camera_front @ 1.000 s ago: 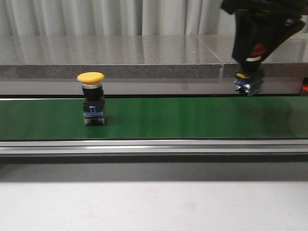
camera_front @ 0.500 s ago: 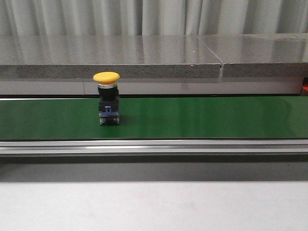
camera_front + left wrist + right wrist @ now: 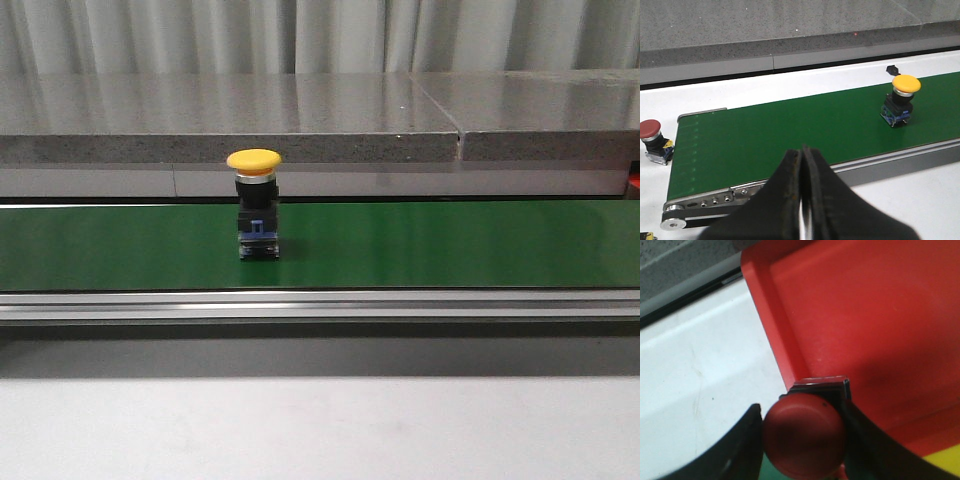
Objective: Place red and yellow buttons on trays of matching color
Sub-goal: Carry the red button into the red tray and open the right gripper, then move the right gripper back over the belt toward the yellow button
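Grey curtains hang behind a speckled stone ledge [image 3: 300, 115], and in front of it runs the green conveyor belt [image 3: 430, 245] on the white surface [image 3: 920, 200]. One yellow button [image 3: 255, 215] stands upright on the belt, a little left of its middle in the front view, yellow cap on top, dark body with a blue base below. Over at the belt's roller end, a red button [image 3: 652, 140] sits on the white surface just off the belt, well apart from the yellow one. The left gripper [image 3: 802, 200] hovers at the belt's near edge with its jaws pressed together, nothing between them. On the right, the right gripper [image 3: 802, 440] has its jaws clamped on either side of a second red button [image 3: 805, 435], held right at the rim of the red tray [image 3: 875, 315], by its corner. A sliver of yellow tray [image 3: 942, 462] peeks in beside it.
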